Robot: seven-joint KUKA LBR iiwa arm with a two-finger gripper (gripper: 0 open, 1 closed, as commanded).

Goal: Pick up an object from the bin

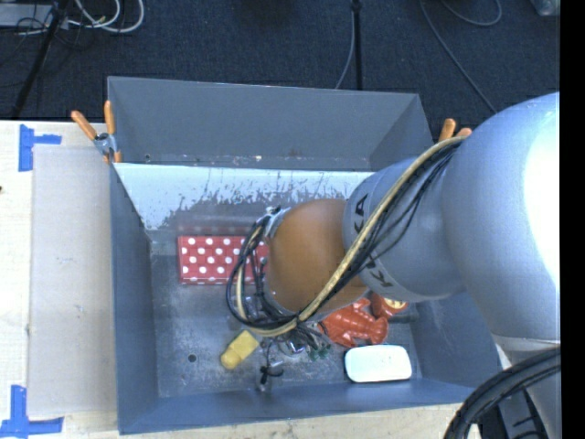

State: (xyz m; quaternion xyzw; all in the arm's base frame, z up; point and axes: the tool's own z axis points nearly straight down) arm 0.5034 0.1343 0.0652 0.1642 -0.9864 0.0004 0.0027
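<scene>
We see our gripper (268,366) low in the bin (131,300), just beside 1 yellow block (239,348). Nothing looks lifted yet; whether it is open we cannot tell.

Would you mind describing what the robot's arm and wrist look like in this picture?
The arm is thick, rounded and silver-grey, with black lettering near the wrist. A smooth orange-brown domed cover sits on the wrist. Yellow and black cables run along the arm and loop round the cover. The pincer below is small, dark and metallic.
</scene>
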